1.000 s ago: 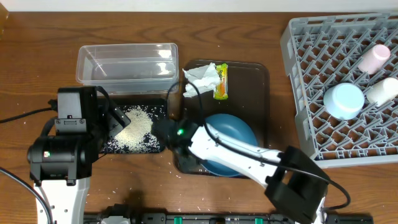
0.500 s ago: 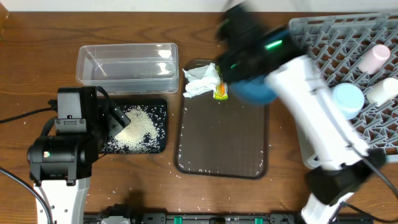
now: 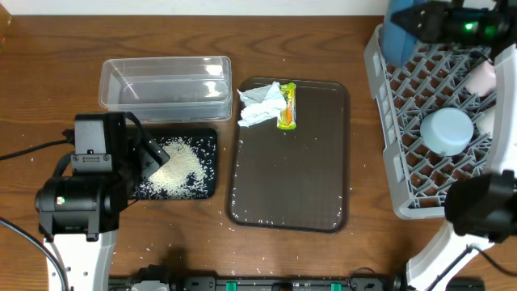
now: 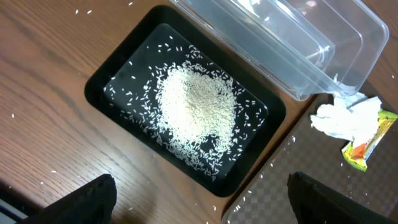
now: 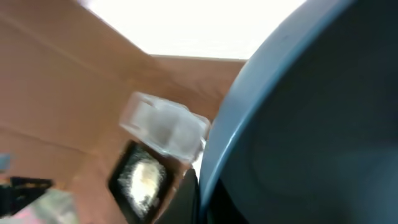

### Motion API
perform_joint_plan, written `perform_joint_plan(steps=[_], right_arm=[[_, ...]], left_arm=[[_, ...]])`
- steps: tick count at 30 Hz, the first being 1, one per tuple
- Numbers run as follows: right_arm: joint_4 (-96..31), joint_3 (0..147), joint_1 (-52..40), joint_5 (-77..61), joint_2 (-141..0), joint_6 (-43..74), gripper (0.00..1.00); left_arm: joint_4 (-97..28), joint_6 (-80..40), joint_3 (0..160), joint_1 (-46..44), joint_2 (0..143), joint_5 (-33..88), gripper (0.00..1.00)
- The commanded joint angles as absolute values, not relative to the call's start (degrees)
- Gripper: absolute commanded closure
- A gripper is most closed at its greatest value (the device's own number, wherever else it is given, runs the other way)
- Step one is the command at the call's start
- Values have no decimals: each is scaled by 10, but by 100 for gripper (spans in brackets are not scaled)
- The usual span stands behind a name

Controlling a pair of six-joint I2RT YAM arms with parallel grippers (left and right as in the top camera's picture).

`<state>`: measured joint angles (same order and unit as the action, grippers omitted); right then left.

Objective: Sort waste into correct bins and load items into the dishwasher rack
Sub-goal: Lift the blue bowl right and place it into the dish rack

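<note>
Brown wood-grain surface (image 3: 48, 81) carries everything. Nearest, the left pincer (image 4: 202, 208) hangs released, fingers spread wide with nothing between them, above the black tray-bin (image 4: 127, 74), where the rice (image 4: 199, 106) lies heaped in the middle. A few stray grains dot the wood around it; they are too small and loose to pinch one by one.

Just beside the tray-bin lies the dark-brown serving tray (image 3: 291, 178), bare except at its far end. There the crumpled tissue (image 3: 257, 105) touches the snack wrapper (image 3: 287, 107). The tissue looks soft and nearly weightless, and a raised fold gives an easy pinch. The wrapper is thin, slick film lying flat, so an edge or the end away from the tissue is probably the safest hold. No lettering on it can be read.

Behind the tray-bin stands the clear tub (image 3: 153, 85), nothing in it. To the right the dishwasher rack (image 3: 404, 162) holds the light-blue bowl (image 3: 447, 131) upside down, with the pink cup (image 3: 482, 77) partly hidden behind the arm.

Farthest off, over the rack's far left corner, the right pincer (image 3: 422, 23) appears clenched on the rim of the dark-blue bowl (image 3: 398, 36), which is tipped on edge. The bowl is rigid, smooth and likely the heaviest piece, so a rim grip may slip or twist. No brand or label shows anywhere.
</note>
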<state>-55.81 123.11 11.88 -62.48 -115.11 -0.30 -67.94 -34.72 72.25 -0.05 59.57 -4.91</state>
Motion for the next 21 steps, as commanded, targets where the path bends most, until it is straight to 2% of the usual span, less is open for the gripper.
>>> perform_joint_plan(steps=[1, 6, 21], right_arm=[[-489, 1236, 124, -761, -1204, 81, 99], [-393, 1236, 141, -761, -1266, 207, 99], [-381, 1236, 199, -796, -1331, 209, 99]], left_arm=[[-681, -348, 732, 2, 596, -56, 9], [-681, -348, 732, 2, 596, -56, 9], [-681, -348, 732, 2, 596, -56, 10]])
